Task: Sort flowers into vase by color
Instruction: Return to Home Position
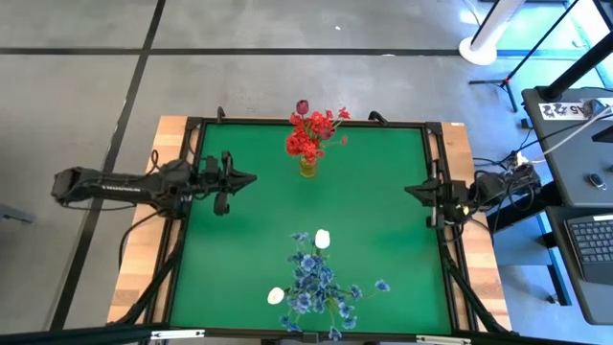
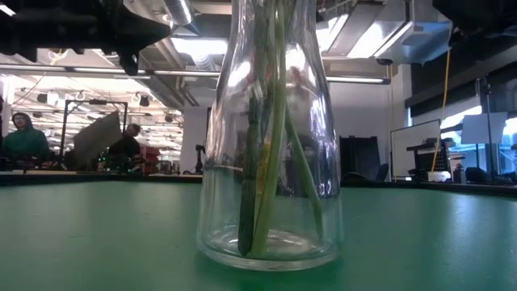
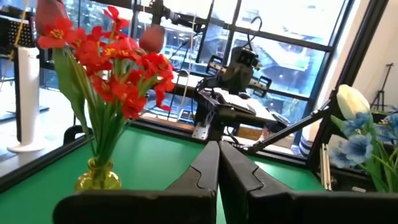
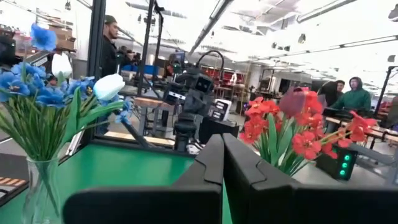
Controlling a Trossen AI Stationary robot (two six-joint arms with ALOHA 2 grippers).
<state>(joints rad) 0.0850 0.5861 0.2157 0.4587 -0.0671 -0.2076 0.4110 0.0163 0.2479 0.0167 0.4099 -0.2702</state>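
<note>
Red flowers with two dark maroon buds (image 1: pixel 311 134) stand by their stems in a small yellowish vase (image 1: pixel 307 168) at the far middle of the green table; they also show in the left wrist view (image 3: pixel 109 56). Blue flowers with white buds (image 1: pixel 316 278) stand in a clear glass vase (image 2: pixel 271 137) near the front edge. My left gripper (image 1: pixel 251 178) is shut at the table's left edge, and its fingers (image 3: pixel 219 168) point level across the table. My right gripper (image 1: pixel 410 191) is shut at the right edge, its fingers (image 4: pixel 222 165) empty.
A black frame (image 1: pixel 192 220) rims the green mat, with wooden table edges beyond it. Green mat (image 1: pixel 249 249) lies bare between the two vases and both grippers. People (image 4: pixel 354 96) and desks show in the room beyond.
</note>
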